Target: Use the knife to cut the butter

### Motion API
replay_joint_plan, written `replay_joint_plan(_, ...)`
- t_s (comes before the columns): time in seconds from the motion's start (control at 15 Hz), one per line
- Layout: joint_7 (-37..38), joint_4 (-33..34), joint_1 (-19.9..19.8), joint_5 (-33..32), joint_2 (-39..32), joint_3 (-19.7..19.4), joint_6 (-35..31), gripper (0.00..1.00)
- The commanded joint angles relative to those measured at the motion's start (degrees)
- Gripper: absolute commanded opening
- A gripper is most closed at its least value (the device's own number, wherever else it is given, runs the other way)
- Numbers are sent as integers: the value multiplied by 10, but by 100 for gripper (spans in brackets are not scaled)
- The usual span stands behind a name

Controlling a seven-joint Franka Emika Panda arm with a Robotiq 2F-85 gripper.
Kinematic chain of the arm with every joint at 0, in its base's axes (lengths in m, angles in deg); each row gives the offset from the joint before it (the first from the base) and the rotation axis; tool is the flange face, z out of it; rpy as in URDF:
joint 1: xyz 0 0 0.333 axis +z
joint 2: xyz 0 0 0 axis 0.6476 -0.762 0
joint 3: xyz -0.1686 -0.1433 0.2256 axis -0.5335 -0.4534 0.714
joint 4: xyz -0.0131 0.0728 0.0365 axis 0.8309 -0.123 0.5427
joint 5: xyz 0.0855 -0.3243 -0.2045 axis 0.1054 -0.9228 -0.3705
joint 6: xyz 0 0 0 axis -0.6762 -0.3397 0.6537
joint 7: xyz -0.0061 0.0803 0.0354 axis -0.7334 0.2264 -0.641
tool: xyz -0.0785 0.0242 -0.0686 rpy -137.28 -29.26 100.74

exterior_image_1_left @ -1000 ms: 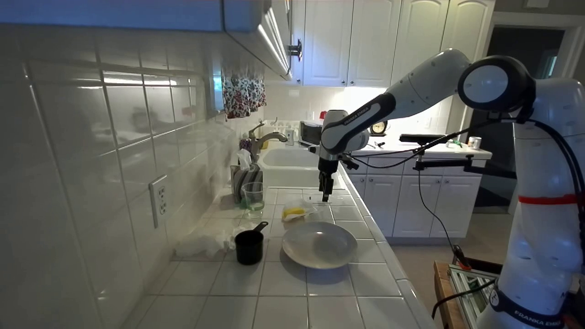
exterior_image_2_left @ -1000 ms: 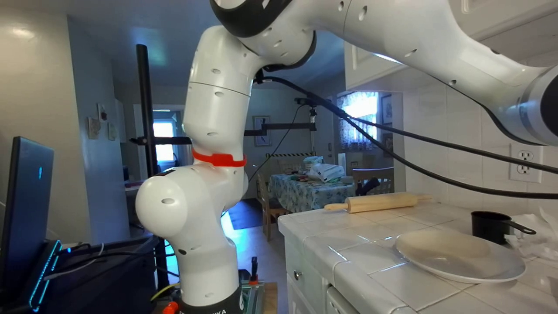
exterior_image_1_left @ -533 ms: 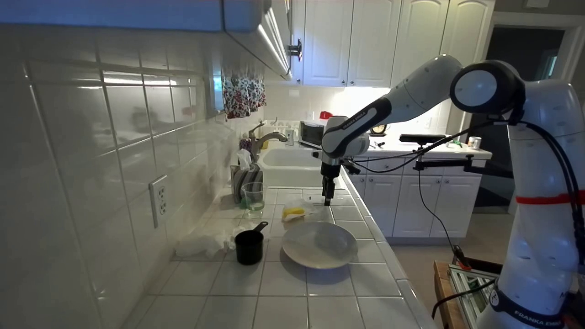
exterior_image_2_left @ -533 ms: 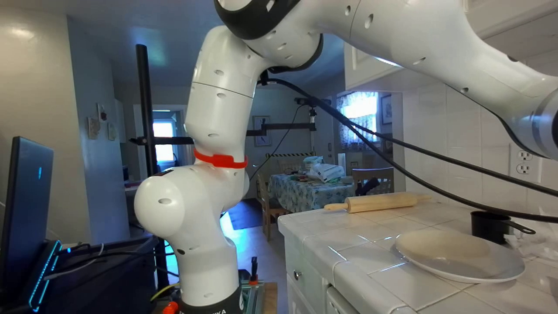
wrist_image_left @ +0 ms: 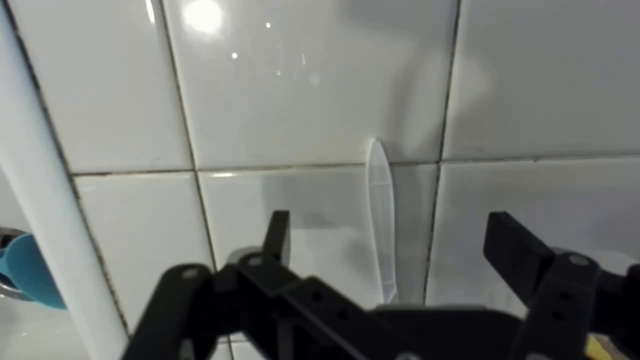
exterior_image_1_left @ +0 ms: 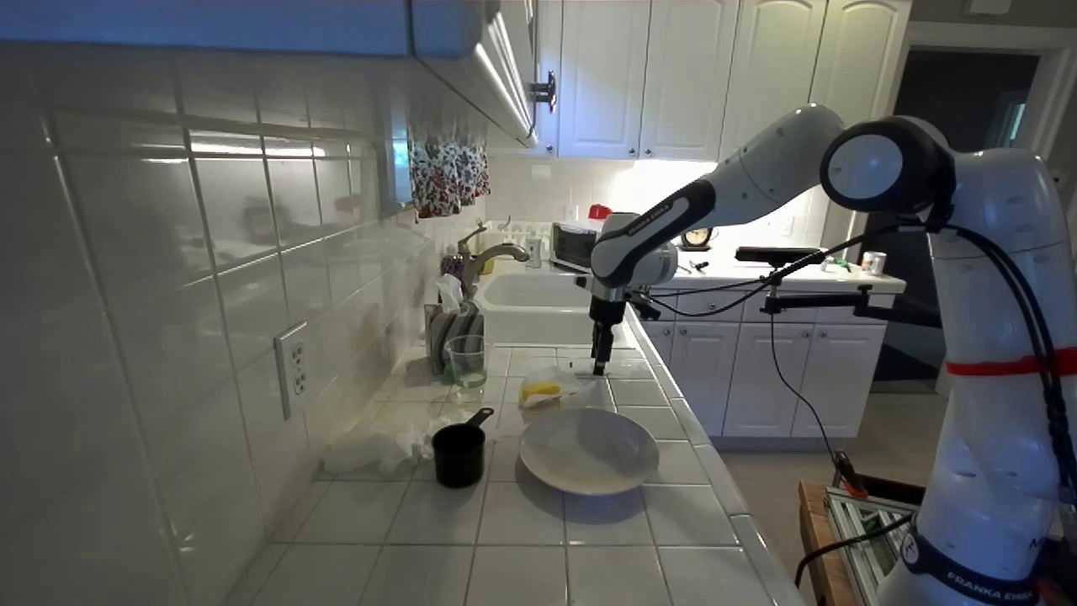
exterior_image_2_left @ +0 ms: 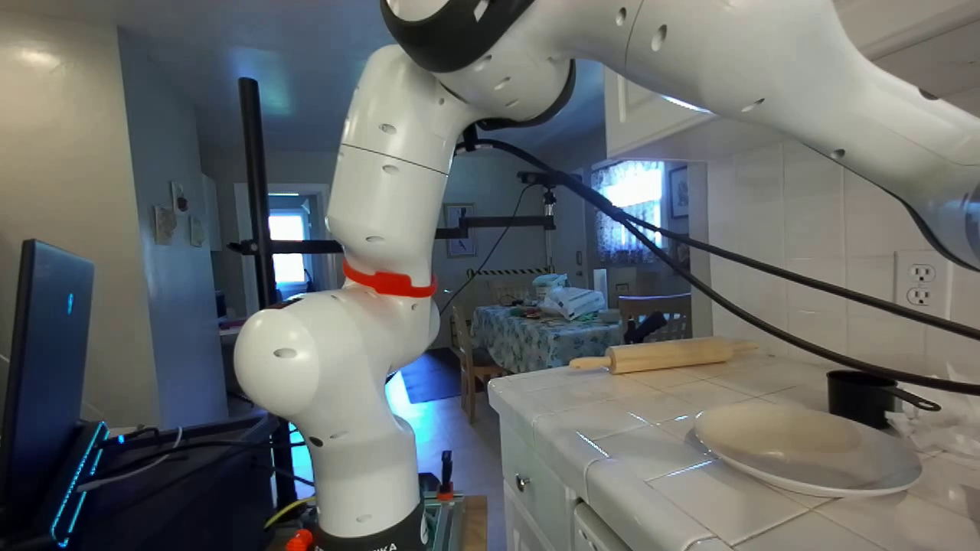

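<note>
Spread wide at the gripper, with broad room between the black fingers, and aimed down at the white-tiled counter. Low down, close to the tiles. Between those fingers in the wrist view, and apart from both, can see the knife, thin and of pale see-through plastic, flat on the tiles across a grout line. Off to the left there, past the rounded edge of the sink, can make out something teal, cut off at the border. In an exterior view, near the gripper on the wall's side, can see the butter, small and yellow, on pale wrapping. Closer to that camera, find the round white plate and, just beside it, the black cup, visible in both exterior views. Next to the cup, find crumpled wrap; farther back, a clear tumbler near a striped holder. Past the plate in an exterior view, can see a wooden rolling pin.
</note>
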Motion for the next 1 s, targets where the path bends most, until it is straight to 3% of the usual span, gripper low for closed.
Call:
replay_joint_plan(0.0, -9, 39, -8, -3, -30, 12, 11, 100)
replay_joint_plan(0.2, -3, 53, -5, -14, -43, 16, 14, 98)
replay_joint_plan(0.47, -4, 65, -6, -22, -57, 21, 15, 81)
replay_joint_plan(0.53, 0, 70, -6, -27, -61, 20, 18, 84)
replay_joint_plan(0.93, 4, 80, -3, -39, -62, 20, 31, 77)
